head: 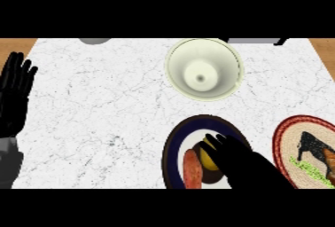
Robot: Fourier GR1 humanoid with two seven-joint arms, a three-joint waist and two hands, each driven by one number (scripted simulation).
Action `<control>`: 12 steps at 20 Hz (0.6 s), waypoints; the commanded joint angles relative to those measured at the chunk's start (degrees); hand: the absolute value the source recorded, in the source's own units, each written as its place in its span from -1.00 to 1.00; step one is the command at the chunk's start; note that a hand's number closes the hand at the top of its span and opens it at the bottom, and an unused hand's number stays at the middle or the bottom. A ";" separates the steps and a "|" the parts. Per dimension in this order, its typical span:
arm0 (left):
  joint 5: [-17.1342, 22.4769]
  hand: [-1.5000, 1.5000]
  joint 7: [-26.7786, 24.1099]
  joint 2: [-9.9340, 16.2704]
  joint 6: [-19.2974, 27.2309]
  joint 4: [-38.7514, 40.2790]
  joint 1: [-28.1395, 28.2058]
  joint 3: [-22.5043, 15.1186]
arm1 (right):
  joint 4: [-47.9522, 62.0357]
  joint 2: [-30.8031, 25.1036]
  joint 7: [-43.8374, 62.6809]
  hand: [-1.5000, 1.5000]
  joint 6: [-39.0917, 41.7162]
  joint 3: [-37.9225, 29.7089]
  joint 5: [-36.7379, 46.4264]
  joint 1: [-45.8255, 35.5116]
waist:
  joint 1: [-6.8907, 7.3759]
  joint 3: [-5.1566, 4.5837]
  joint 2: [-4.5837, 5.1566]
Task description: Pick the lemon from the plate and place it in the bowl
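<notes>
A yellow lemon (208,157) lies on a dark-rimmed plate (174,142) at the lower middle, next to a reddish sausage-shaped item (192,169). My right hand (243,165) lies over the plate's right half. Its straight fingers reach across the lemon's right side and hide part of it. The pale cream bowl (203,68) stands at the far middle of the counter, with nothing inside. My left hand (14,91) rests open at the left edge, fingers up.
A red-rimmed plate (282,133) with food sits at the right edge. A grey object (96,41) and a dark utensil (255,41) show at the counter's far edge. White marble counter (98,115) stretches between the left hand and the plates.
</notes>
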 commanded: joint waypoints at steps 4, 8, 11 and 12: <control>-1.78 0.00 -0.91 -1.43 -1.65 2.03 -1.02 1.39 | 8.63 -2.60 -11.02 -1.00 -5.34 -2.61 5.88 2.54 | -0.09 0.02 0.04; -3.08 0.00 -1.27 -1.73 -2.96 4.36 -2.10 2.88 | 11.44 0.05 -13.65 -1.00 -7.95 -1.64 9.24 3.25 | -0.16 0.00 0.04; -4.03 0.00 -0.69 -4.69 -1.95 -2.92 2.83 0.53 | 11.90 1.77 -15.07 -1.00 -5.62 -3.79 7.25 0.27 | 0.16 0.00 -0.03; -2.48 0.00 -1.88 -2.40 -4.47 6.01 -2.61 3.55 | 19.68 0.98 -20.82 -1.00 -10.23 -3.64 9.24 -0.08 | -0.03 0.00 0.11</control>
